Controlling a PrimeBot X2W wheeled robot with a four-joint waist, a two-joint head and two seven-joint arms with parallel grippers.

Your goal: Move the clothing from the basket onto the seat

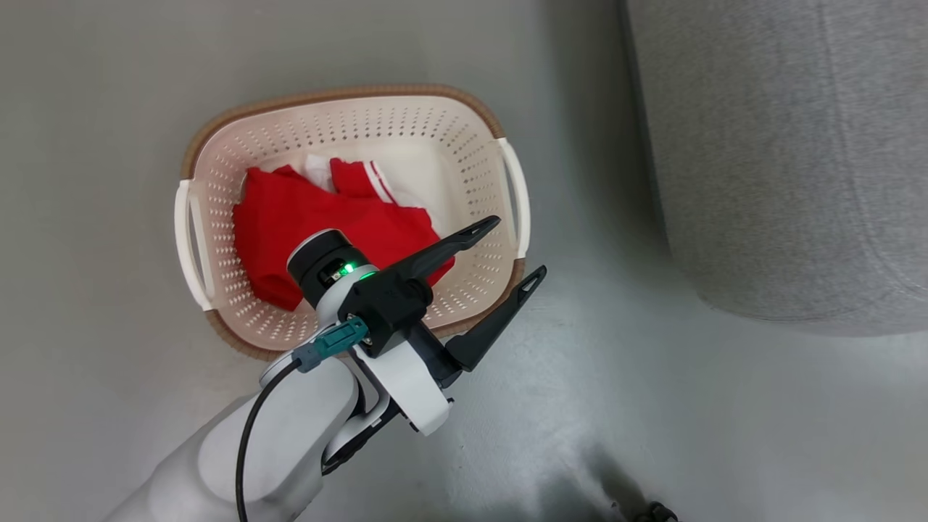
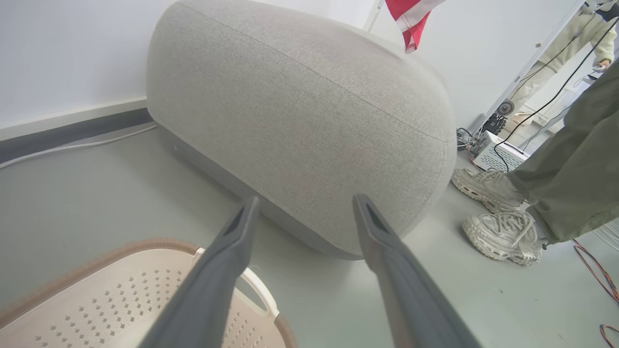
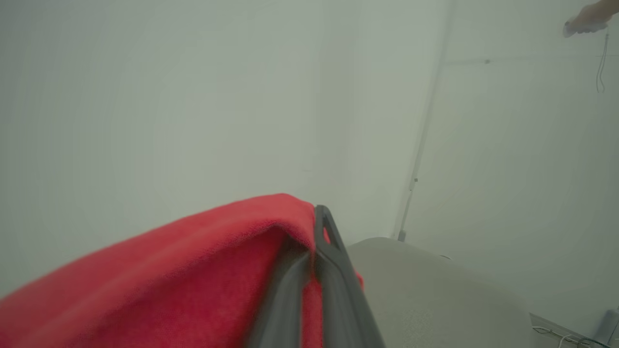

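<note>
Red clothing (image 1: 319, 225) with white trim lies crumpled in the cream perforated basket (image 1: 464, 156) on the floor. My left gripper (image 1: 518, 250) is open and empty, hovering over the basket's right handle, fingers pointing toward the grey seat (image 1: 783, 159). The left wrist view shows the same open gripper (image 2: 304, 208) facing the seat (image 2: 300, 116), with the basket rim (image 2: 125, 246) below. My right gripper (image 3: 314, 227) is shut on a red piece of clothing (image 3: 193, 280) draped over its fingers, above the seat (image 3: 435, 295). That hanging piece (image 2: 411, 19) dangles above the seat.
A person's legs and white sneakers (image 2: 498, 212) stand on the floor right of the seat. Cables (image 2: 595, 270) and a white box (image 2: 498, 154) lie behind them. A hand holding a controller (image 3: 585, 21) is at upper right. A white cable (image 2: 72, 147) runs along the wall.
</note>
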